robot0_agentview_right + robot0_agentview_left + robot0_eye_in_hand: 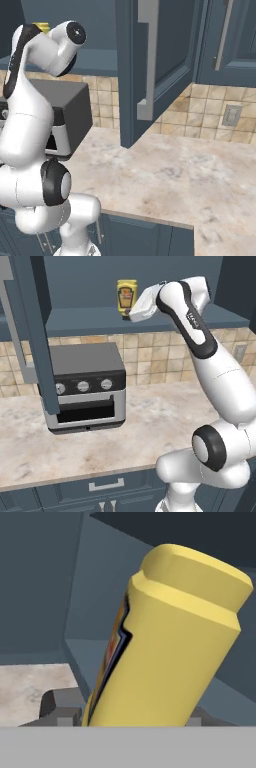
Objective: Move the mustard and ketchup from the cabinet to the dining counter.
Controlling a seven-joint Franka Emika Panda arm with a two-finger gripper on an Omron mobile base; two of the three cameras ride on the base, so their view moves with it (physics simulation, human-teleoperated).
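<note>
The mustard (pixel 126 296), a squat yellow bottle with a front label, stands upright at the front of the open cabinet's shelf (pixel 85 321). My gripper (pixel 130 314) reaches in from the right and is shut on its lower body. In the hand view the mustard (pixel 170 647) leans across the frame between the dark fingertips (pixel 59 708), with my gripper (pixel 131 716) closed on its sides. From the right base view, a bit of the mustard's yellow cap (pixel 43 26) peeks over my arm. The ketchup and the dining counter are out of view.
The cabinet door (pixel 155 60) hangs open over the marble counter (pixel 150 421); another open door (pixel 31 336) is on the left. A grey toaster oven (pixel 85 383) sits under the shelf. A wall outlet (pixel 231 115) is on the tiled backsplash.
</note>
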